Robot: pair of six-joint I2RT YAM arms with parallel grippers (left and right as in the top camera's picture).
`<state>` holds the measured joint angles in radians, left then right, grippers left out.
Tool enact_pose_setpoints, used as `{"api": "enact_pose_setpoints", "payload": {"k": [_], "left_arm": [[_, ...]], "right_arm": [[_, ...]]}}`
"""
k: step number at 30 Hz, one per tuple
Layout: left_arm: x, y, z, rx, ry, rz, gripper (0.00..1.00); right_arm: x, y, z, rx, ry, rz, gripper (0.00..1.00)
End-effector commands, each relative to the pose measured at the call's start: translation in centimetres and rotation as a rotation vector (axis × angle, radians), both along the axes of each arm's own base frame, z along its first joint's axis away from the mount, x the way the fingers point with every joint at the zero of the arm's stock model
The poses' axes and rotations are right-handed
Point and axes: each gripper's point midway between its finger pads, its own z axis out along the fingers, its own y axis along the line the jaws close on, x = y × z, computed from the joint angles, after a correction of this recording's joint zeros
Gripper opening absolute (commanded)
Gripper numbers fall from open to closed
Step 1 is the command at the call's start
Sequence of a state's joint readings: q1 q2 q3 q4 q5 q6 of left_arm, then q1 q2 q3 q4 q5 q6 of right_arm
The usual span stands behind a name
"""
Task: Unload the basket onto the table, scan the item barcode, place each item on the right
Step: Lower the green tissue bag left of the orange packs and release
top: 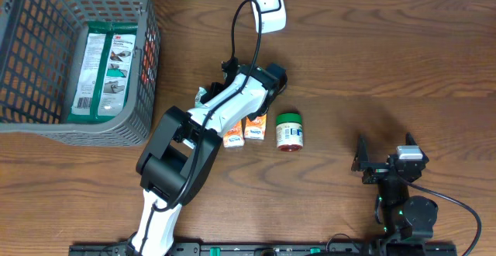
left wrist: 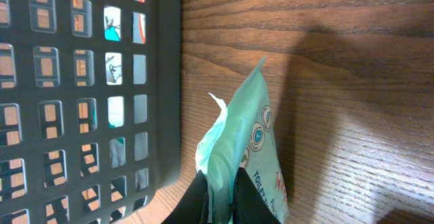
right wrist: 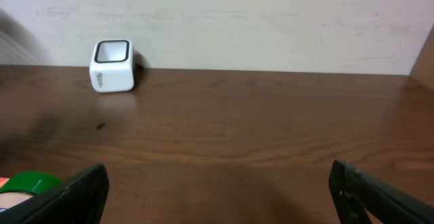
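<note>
Pale green packet (left wrist: 252,139): it stands on edge above the wooden table (left wrist: 352,81), centre-bottom of the left wrist view, with its lower end clenched between the fingers of the left gripper (left wrist: 220,202). No barcode shows on the faces in view, so which side carries it cannot be told. The grey basket (left wrist: 88,81) fills the left of that view, just beside the packet. In the overhead view, two orange cartons (top: 243,131) and a green-lidded jar (top: 290,129) lie at centre frame under the arm's reach. The white scanner (top: 267,5) sits at top centre, well apart from the packet. The right gripper (top: 385,158) rests at lower right with its fingers spread, holding nothing. Procedure: open the fingers now and let the packet go onto the table.
</note>
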<state>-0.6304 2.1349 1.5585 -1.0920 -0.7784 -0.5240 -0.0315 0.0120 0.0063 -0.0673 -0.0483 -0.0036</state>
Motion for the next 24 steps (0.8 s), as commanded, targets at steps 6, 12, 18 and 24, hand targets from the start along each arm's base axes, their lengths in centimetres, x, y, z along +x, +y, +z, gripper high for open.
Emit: {"api": "enact_pose_setpoints", "payload": {"k": [6,12,18,24], "left_arm": [[-0.4,-0.6,-0.4,-0.046,0.009,0.015,0.09],[-0.5,-1.7,-1.4,-0.125,0.03,0.024,0.15],[-0.7,-3.7,-2.6,-0.24,0.1,-0.013,0.25],[-0.4,-6.2,-1.2,-0.388,0.12,-0.036,0.34]], "right_arm": [[0.0,0.2,0.0,0.006,0.0,0.007,0.99],[0.0,0.2,0.0,0.006,0.0,0.007,0.99],[0.0,0.2,0.0,0.006,0.0,0.007,0.99],[0.0,0.2,0.0,0.006,0.0,0.007,0.99]]}}
